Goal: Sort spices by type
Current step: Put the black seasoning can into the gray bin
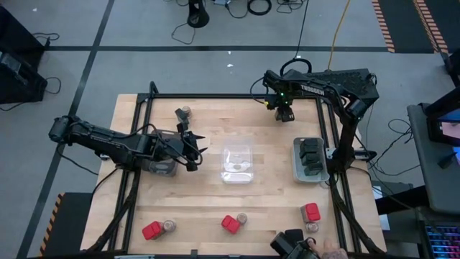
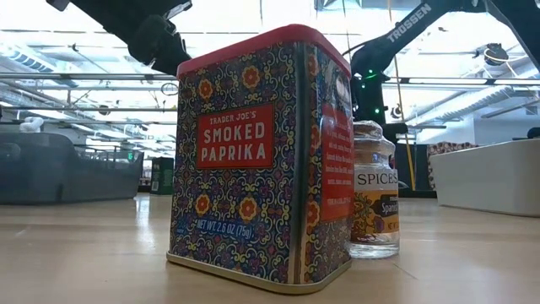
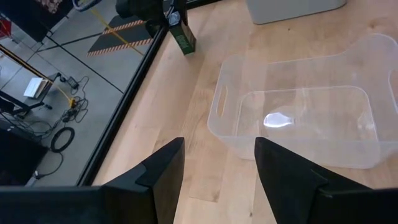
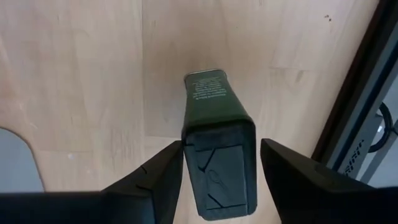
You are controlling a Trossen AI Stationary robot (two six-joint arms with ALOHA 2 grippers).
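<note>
Left gripper (image 1: pixel 192 150) hangs over the left part of the table, between a grey tray (image 1: pixel 164 167) and the clear tray (image 1: pixel 238 163); fingers (image 3: pixel 163 168) parted, nothing between them; a small jar (image 1: pixel 185 112) stands just behind it, toward the far edge.

Clear tray at table centre; it looks nearly empty from the left wrist view, though the high view hints at something small inside; cannot tell what.

Along the near edge, three red-and-jar pairs still unsorted: red box (image 1: pixel 152 230) with jar (image 1: pixel 169 226); smoked paprika tin (image 1: pixel 230 224) with spice jar (image 1: pixel 242 217); red box (image 1: pixel 311 211) with jar (image 1: pixel 312 226).

Right gripper (image 1: pixel 284 113) at the far edge, right of centre; its jaws stand either side of a dark green-black box (image 4: pixel 217 144); whether the pads press it I cannot tell.

Grey tray (image 1: pixel 296 171) at right already holds black boxes (image 1: pixel 310 156).

Risks, as I judge them: the box is tall and narrow, so a loose or off-centre grip may let it twist or slip during carry; lowering it onto the boxes already in the tray may knock them askew; each near-edge jar stands close to a red box, so a wide approach may topple the neighbour.
</note>
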